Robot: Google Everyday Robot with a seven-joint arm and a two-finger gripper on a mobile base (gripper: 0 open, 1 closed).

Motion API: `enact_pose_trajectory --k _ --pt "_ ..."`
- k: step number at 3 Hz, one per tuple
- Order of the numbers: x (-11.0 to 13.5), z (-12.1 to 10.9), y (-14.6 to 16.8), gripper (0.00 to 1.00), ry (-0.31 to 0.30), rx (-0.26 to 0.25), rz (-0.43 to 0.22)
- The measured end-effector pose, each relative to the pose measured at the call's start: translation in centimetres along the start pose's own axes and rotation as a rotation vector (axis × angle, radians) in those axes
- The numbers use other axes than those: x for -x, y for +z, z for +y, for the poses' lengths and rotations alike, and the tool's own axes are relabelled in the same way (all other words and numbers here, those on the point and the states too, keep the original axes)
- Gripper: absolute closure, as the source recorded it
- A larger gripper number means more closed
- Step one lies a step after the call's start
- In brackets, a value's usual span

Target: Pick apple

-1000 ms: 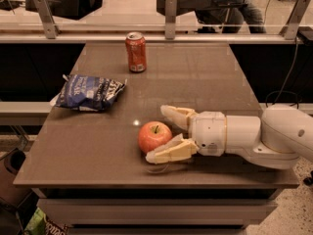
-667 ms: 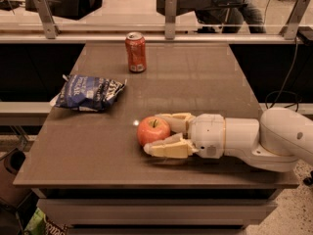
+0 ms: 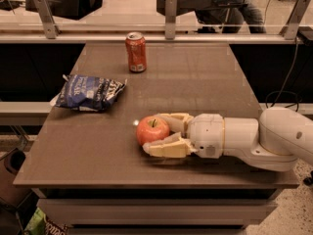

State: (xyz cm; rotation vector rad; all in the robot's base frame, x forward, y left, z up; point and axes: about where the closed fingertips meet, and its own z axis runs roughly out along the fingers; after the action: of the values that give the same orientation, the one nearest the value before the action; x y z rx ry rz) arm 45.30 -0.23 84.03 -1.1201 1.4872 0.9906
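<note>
- Clamping the apple from two sides: gripper, fingers narrowed to the fruit's width, low over the table.
- Sitting between the fingertips, stem up: apple.
- Lying beyond the fingertips, up and left: blue chip bag.
- Standing upright farther back, well apart: soda can.

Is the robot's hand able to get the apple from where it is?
Yes, it looks so. The gripper is at the apple, a finger on each side, seemingly closed on it. Nothing is in between; the soda can and blue bag lie well away.
</note>
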Motion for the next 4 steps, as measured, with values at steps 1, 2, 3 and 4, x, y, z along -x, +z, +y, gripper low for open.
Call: enact_pose_trajectory --k 1,2,3,4 --pt "0.1 0.1 0.2 1.0 -0.002 0.004 0.001" --pt "0.1 0.1 0.2 1.0 -0.002 0.004 0.001" --pt "1.3 -0.9 -0.2 1.0 -0.02 0.007 -0.007" --pt "3.1 -2.3 -1.2 1.0 -0.048 0.001 -0.019"
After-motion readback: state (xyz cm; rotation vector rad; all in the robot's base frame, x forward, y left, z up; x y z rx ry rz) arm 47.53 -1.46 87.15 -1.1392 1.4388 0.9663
